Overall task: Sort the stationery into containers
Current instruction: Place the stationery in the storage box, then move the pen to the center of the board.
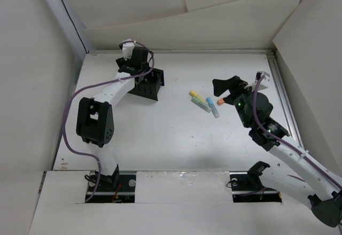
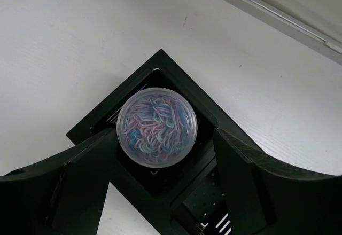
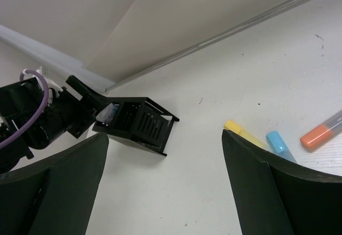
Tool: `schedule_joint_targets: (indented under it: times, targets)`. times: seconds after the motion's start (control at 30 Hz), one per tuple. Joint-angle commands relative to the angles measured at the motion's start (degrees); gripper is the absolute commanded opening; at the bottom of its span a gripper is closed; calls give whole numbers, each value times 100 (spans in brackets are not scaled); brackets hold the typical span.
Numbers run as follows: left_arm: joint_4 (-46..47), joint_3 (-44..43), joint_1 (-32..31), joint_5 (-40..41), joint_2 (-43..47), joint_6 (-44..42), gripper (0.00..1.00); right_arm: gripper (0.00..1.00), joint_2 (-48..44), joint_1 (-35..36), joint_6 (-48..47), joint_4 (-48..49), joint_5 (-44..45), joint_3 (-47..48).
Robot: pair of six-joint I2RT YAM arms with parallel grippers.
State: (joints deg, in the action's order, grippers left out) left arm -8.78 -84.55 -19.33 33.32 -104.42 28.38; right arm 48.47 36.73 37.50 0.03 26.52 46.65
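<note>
Left wrist: left fingers spread wide, flanking jar inside organizer; right fingers spread wide, empty.

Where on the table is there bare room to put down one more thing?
Bare table lies between the black organizer and the yellow stick, and across the whole near middle. Crowded: around the four sticks by the right hand, and at the organizer beneath the left hand.

Bench: white, matte, evenly lit.
Walls: white panels at 9, 12 and 3 o'clock.
Rail: metal, along the bench's 3 o'clock edge.
</note>
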Motion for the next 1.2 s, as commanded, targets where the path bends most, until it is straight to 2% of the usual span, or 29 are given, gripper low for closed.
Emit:
schedule_joint_targets:
  times: [0.0,0.07,0.13,0.23,0.33,0.37,0.4,0.47,0.5,0.53,0.67,0.8,0.87,1.07,1.17]
  targets:
    - [166,-79,26,8,545,1,69,93,31,-34,-58,164,-33,90]
    - [324,53,26,-115,703,53,69,93,31,-34,-58,164,-33,90]
    - [517,246,26,-273,958,53,65,93,84,-34,-58,164,-33,90]
    - [692,430,-254,-387,1248,-16,62,88,84,-34,-58,164,-33,90]
    - [825,615,-631,-554,1319,-17,59,73,84,-34,-58,164,98,90]
    - [921,668,-746,-555,1371,-17,57,66,84,-34,-58,164,168,90]
    - [921,668,-861,-555,1372,-17,56,48,84,-34,-58,164,169,90]
    - [1001,668,-1246,-747,1258,-131,54,27,84,-34,-58,164,239,90]
    - [1070,546,-1388,-809,1197,-183,52,5,23,-34,-58,164,291,90]
    - [1158,484,-1528,-905,1126,-253,52,0,22,-34,3,103,292,90]
    - [1211,-34,-2153,-1764,285,-491,51,0,-416,-34,3,-56,493,90]
    - [1387,-587,-2680,-2310,-540,-851,51,0,-838,-34,3,-178,564,90]
    - [1308,-1132,-2821,-2470,-911,-1071,51,0,-900,-34,3,-231,564,150]
    - [702,-2897,-3252,-2814,-2371,-1651,63,4,-900,-34,3,-398,564,309]
    - [571,-3487,-3323,-2998,-3012,-1775,65,8,-1032,-34,3,-469,450,370]
